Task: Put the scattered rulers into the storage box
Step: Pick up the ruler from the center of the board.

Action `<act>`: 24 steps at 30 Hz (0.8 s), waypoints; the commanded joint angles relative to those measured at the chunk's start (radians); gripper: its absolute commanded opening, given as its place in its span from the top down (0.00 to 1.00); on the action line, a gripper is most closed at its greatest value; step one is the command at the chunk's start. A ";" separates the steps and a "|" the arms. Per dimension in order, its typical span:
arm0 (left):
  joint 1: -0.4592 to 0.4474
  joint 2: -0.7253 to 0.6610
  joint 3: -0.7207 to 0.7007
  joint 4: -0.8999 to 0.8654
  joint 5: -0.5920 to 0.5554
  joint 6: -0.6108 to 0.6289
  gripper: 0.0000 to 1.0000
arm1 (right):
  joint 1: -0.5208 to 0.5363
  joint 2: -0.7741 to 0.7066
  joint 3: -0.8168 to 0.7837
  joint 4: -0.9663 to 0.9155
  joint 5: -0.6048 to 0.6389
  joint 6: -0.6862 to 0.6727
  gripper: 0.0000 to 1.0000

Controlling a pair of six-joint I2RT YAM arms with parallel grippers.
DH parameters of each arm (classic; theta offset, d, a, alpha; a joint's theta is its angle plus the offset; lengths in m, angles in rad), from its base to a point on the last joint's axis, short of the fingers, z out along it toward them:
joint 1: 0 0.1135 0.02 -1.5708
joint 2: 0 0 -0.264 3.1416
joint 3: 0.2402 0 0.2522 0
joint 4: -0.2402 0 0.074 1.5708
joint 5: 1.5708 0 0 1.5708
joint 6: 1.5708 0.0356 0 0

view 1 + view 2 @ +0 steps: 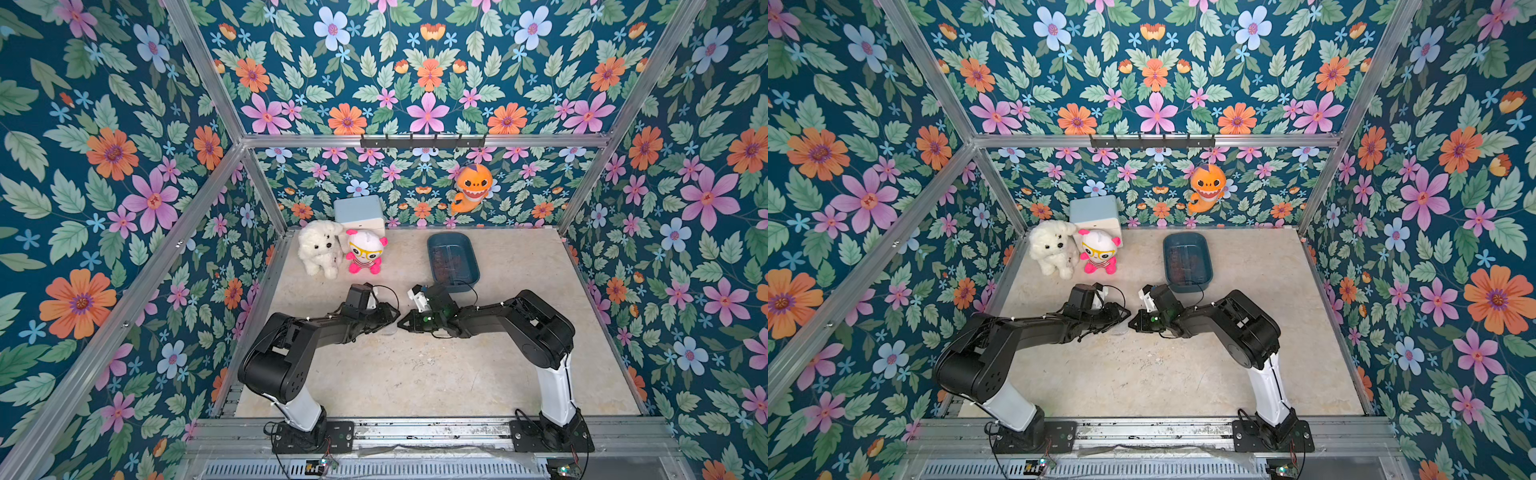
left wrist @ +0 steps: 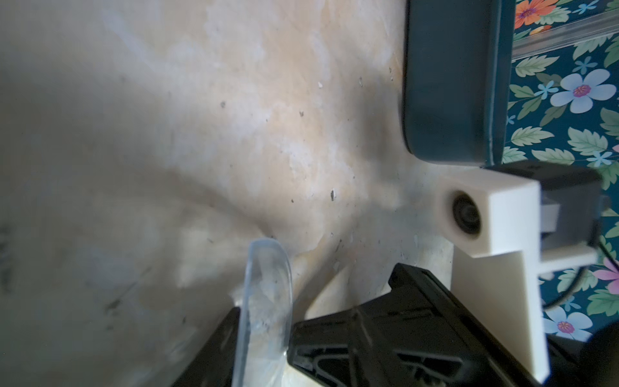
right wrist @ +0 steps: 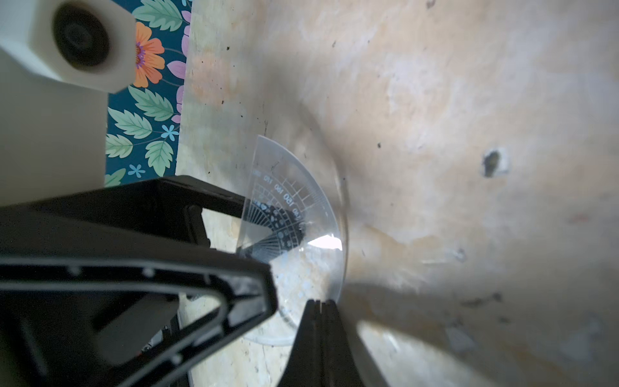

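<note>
With the right fingers (image 3: 321, 335) pinching the clear protractor (image 3: 294, 201) on edge at mid-tabletop, near the storage box (image 1: 453, 262), close the spread left fingers (image 3: 248, 288) squarely across its faces before releasing.

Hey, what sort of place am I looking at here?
Probably a robot test booth, not a home: two black robot arms bolted to a grey metal base rail, silver aluminium frame posts carrying floral-printed wall panels, and plush toys staged on the beige tabletop.
</note>
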 commanded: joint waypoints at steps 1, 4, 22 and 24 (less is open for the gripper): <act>-0.005 0.003 -0.018 -0.213 -0.046 -0.011 0.62 | 0.001 0.014 -0.005 -0.118 0.036 -0.003 1.00; -0.005 -0.016 -0.016 -0.233 -0.058 -0.005 0.81 | 0.000 0.010 -0.005 -0.118 0.036 -0.002 1.00; -0.004 -0.098 0.197 -0.135 0.133 -0.088 1.00 | -0.184 -0.321 -0.182 0.229 -0.258 0.337 0.78; -0.004 -0.096 0.211 -0.085 0.113 -0.154 1.00 | -0.182 -0.328 -0.227 0.401 -0.207 0.490 0.70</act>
